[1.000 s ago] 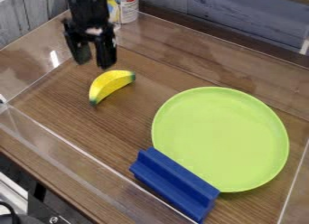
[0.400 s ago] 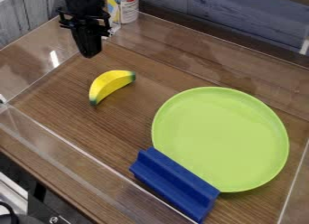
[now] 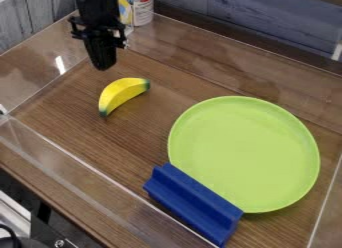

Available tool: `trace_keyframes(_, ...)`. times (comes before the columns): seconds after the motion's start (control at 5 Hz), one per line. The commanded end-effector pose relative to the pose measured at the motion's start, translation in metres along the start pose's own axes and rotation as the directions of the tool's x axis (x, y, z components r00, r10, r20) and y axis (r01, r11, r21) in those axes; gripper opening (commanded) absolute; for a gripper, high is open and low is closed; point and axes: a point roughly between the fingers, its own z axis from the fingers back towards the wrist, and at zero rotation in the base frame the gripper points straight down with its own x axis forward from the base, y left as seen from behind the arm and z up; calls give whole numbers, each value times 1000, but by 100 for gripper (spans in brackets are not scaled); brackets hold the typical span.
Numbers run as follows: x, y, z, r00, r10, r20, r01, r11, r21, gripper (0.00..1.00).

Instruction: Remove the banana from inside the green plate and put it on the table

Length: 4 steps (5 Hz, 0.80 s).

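The small yellow banana (image 3: 122,94) with a dark green tip lies on the brown wood-grain table (image 3: 147,132), left of the green plate (image 3: 243,152) and clear of its rim. The large lime-green plate holds nothing. My black gripper (image 3: 103,62) hangs pointing down above and behind the banana, toward the back left. Its fingers are pressed together with nothing between them, and it does not touch the banana.
A blue rectangular block (image 3: 193,204) sits at the plate's front-left edge, overlapping the rim. Clear acrylic walls (image 3: 54,162) ring the table. A white and yellow container (image 3: 134,7) stands at the back behind the arm.
The gripper's fingers stood apart a second ago and are now shut on nothing. It has sunk a little since the middle frame. The banana and plate have not moved.
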Motion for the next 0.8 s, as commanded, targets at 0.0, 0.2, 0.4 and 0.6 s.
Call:
trace_keyframes(0.0,12,3,12,999,-20,46,19,999,36,0)
trace_keyframes(0.2,16,3,8,999,-26,43,24,999,34,0)
trace_keyframes(0.4,20,4,4,999,-30,41,28,999,33,0)
trace_keyframes(0.6,23,6,0,999,-31,37,30,999,33,0)
